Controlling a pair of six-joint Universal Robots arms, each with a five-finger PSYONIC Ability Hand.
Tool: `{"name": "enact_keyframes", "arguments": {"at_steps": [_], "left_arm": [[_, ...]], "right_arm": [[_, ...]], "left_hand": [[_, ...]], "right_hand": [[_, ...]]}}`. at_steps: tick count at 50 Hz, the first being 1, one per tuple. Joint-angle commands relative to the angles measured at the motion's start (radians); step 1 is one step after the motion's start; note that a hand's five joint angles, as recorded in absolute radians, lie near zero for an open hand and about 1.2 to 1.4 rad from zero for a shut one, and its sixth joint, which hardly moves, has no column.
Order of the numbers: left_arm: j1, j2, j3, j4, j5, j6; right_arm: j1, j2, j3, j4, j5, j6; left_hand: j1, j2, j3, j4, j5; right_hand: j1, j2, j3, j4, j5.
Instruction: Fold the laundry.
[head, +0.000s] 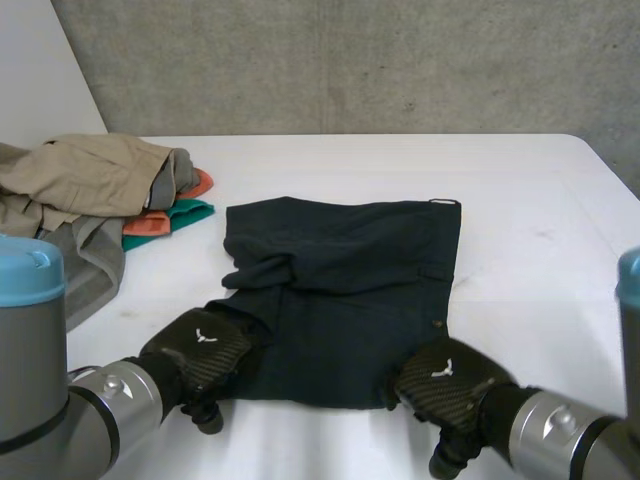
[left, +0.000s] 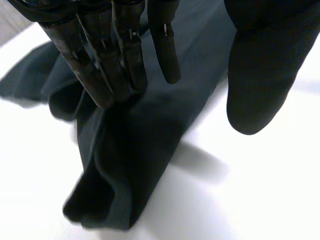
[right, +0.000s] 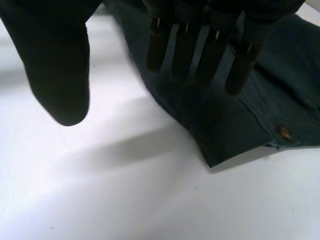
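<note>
Dark shorts (head: 340, 290) look soft and floppy — I'd grab the near corners. Left hand (head: 200, 355) and right hand (head: 445, 380) sit there splayed, gripping nothing.

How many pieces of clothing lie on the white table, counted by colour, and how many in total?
Dark shorts: 1
Beige garment: 1
Grey garment: 1
Orange garment: 1
Teal garment: 1
Total: 5, as far as the pile lets one tell.
</note>
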Motion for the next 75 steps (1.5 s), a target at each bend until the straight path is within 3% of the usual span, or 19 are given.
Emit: {"name": "enact_keyframes", "arguments": {"at_steps": [1,6,10,21,28,32,33,36,40,44,49,56,60,67,71,75], "left_arm": [[0.158,-0.098,0.001,0.038,0.046,0.1],[0.261,-0.149,0.004,0.128,0.049,0.189],[0.293,-0.17,0.006,0.179,0.059,0.207],[0.304,-0.233,0.024,0.223,0.099,0.253],[0.295,-0.284,0.055,0.334,0.082,0.273],[0.286,-0.316,0.072,0.369,0.07,0.291],[0.283,-0.319,0.078,0.375,0.072,0.294],[0.28,-0.313,0.087,0.372,0.067,0.291],[0.267,-0.229,0.092,0.326,0.062,0.259],[0.253,-0.049,0.107,0.251,0.058,0.164],[0.234,0.222,0.225,0.091,0.059,-0.003],[0.185,0.402,0.421,-0.146,0.069,-0.121],[0.103,0.33,0.533,-0.263,0.069,-0.14],[0.059,0.059,0.642,-0.261,-0.017,-0.126],[0.059,-0.158,0.776,-0.228,-0.066,-0.11],[0.062,-0.337,0.989,-0.188,-0.094,-0.087]], "right_arm": [[0.051,0.072,0.083,-0.285,0.094,0.003],[0.083,0.118,0.109,-0.488,0.179,-0.002],[0.104,0.155,0.106,-0.594,0.229,-0.005],[0.111,0.273,0.044,-0.691,0.283,-0.053],[0.109,0.334,0.003,-0.738,0.303,-0.076],[0.109,0.343,-0.015,-0.743,0.311,-0.071],[0.109,0.337,-0.02,-0.74,0.314,-0.071],[0.112,0.314,-0.017,-0.722,0.326,-0.063],[0.1,0.201,-0.045,-0.644,0.326,-0.056],[0.071,0.063,-0.138,-0.403,0.316,-0.059],[-0.029,-0.061,-0.397,-0.054,0.277,-0.019],[-0.162,-0.062,-0.754,0.273,0.185,0.053],[-0.208,0.024,-0.882,0.363,0.133,0.088],[-0.175,0.207,-0.941,0.414,0.142,0.079],[-0.159,0.323,-0.945,0.383,0.199,0.062],[-0.138,0.411,-0.999,0.199,0.303,0.067]], "left_hand": [[-0.126,-0.139,-0.141,-0.135,-0.137],[-0.152,-0.166,-0.168,-0.162,-0.164],[-0.15,-0.163,-0.165,-0.159,-0.161],[-0.123,-0.136,-0.138,-0.132,-0.134],[0.094,0.08,0.078,0.084,0.083],[0.475,0.462,0.46,0.466,0.464],[0.781,0.768,0.766,0.772,0.77],[0.793,0.779,0.777,0.783,0.781],[0.793,0.779,0.777,0.783,0.781],[0.793,0.779,0.777,0.783,0.781],[0.793,0.779,0.777,0.783,0.781],[0.793,0.779,0.777,0.783,0.781],[0.793,0.779,0.777,0.783,0.781],[0.793,0.779,0.777,0.783,0.781],[0.793,0.779,0.777,0.783,0.781],[0.793,0.779,0.777,0.783,0.781]], "right_hand": [[-0.136,-0.132,-0.131,-0.133,-0.115],[-0.148,-0.144,-0.143,-0.146,-0.127],[-0.099,-0.095,-0.093,-0.096,-0.078],[0.098,0.102,0.104,0.101,0.119],[0.253,0.258,0.259,0.256,0.274],[0.711,0.715,0.716,0.714,0.732],[0.834,0.839,0.84,0.837,0.855],[0.836,0.84,0.841,0.838,0.856],[0.836,0.84,0.841,0.838,0.856],[0.836,0.84,0.841,0.838,0.856],[0.836,0.84,0.841,0.838,0.856],[0.836,0.84,0.841,0.838,0.856],[0.836,0.84,0.841,0.838,0.856],[0.836,0.84,0.841,0.838,0.856],[0.836,0.84,0.841,0.838,0.856],[0.836,0.84,0.841,0.838,0.856]]}}
